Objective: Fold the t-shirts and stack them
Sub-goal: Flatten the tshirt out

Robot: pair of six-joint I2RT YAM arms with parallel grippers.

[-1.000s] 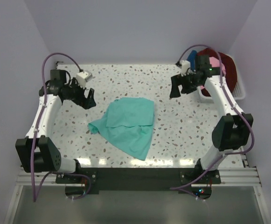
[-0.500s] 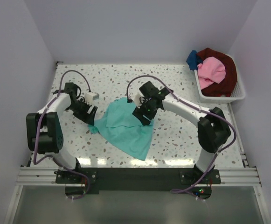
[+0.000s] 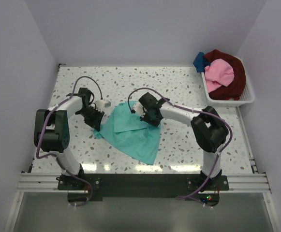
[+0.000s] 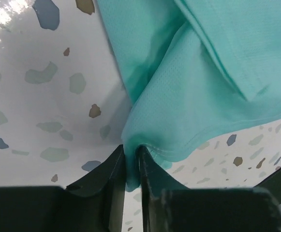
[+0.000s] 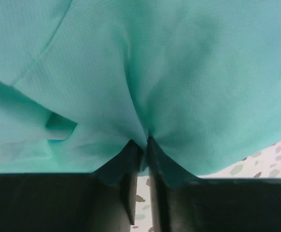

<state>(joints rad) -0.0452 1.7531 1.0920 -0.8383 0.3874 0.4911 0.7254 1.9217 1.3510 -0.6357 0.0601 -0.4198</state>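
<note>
A teal-green t-shirt lies crumpled in the middle of the speckled table. My left gripper is at the shirt's left corner and is shut on a pinch of its hem. My right gripper sits on the shirt's upper right part, shut on a fold of the teal fabric. In the right wrist view the teal-green t-shirt fills nearly the whole picture. Pink, dark red and blue t-shirts are heaped in the basket at the far right.
A white slatted plastic basket stands at the table's far right corner against the wall. White walls close in the table on three sides. Both arms' bases stand on the black rail at the near edge.
Both arms swung inward from the table's sides onto the teal-green t-shirt. Both grippers went from open to shut, each pinching the fabric.
</note>
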